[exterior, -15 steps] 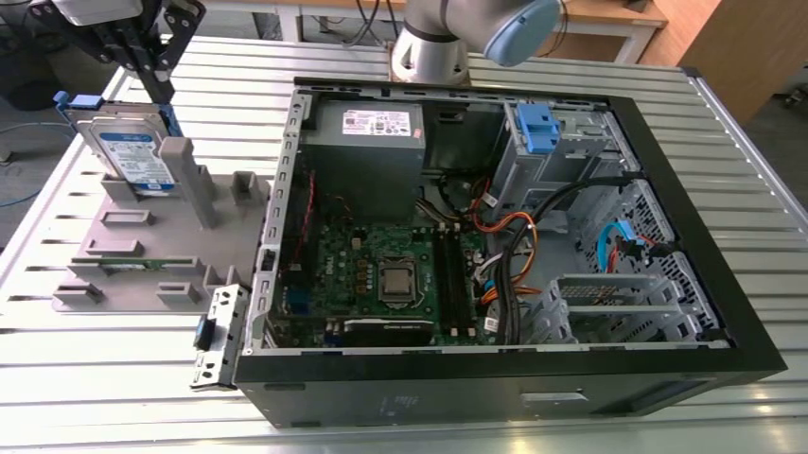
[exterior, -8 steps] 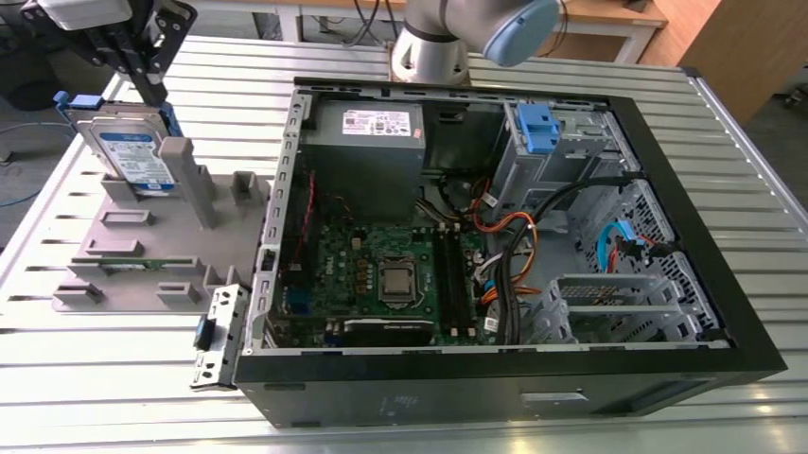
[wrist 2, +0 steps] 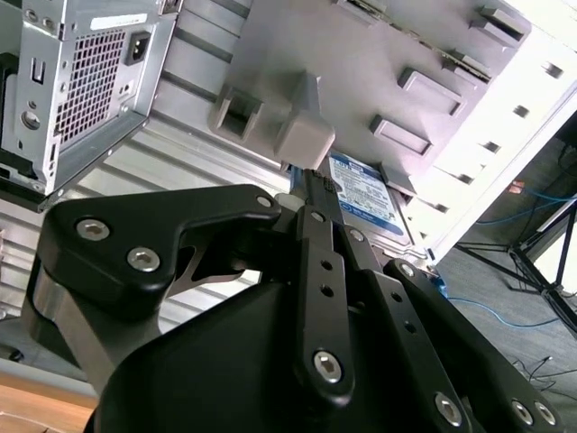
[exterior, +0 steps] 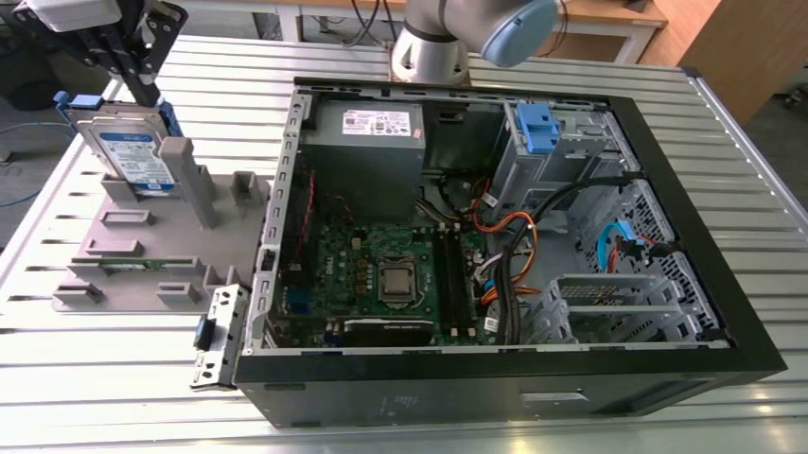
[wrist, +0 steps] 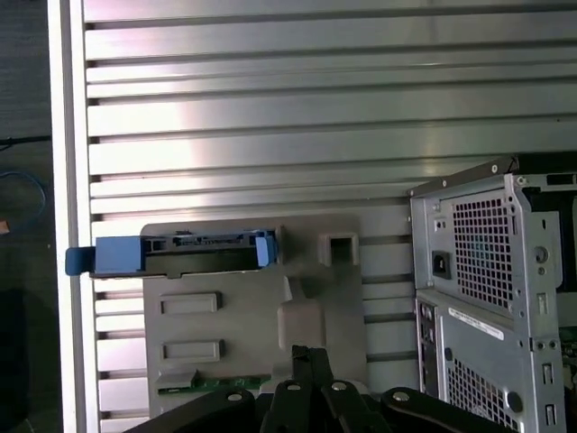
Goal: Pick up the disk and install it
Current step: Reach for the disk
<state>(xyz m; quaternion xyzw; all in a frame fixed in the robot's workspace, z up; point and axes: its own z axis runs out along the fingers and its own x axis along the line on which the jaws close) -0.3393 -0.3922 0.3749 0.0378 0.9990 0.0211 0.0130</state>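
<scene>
While the disk (exterior: pixel 127 140) stands on its edge in the grey holder (exterior: pixel 127 260), you can find it at about 10 o'clock in the exterior view, outside the open computer case (exterior: pixel 676 227). It is not in the case yet. The gripper (exterior: pixel 151 96) hangs right above the disk's top edge. Its jaws look pressed together with nothing between them. You cannot tell if the tips touch the disk.

Think of the disk as a hard, flat metal box. It will not bend or squash. It is probably a bit heavy for its size, and the bare metal looks smooth, so a loose hold could let it slip. A drop or a hard bump could hurt it inside. The best place to hold looks like the two flat faces near the top edge, which sticks up free of the holder. The blue frame (exterior: pixel 172 118) around the edges is plastic and may bend, so don't squeeze only that.

A white and blue label (exterior: pixel 139 165) covers the disk's face. A white sticker (exterior: pixel 378 121) sits on the grey power box (exterior: pixel 366 161) at about 12 o'clock. The writing on both is too small to read.
</scene>
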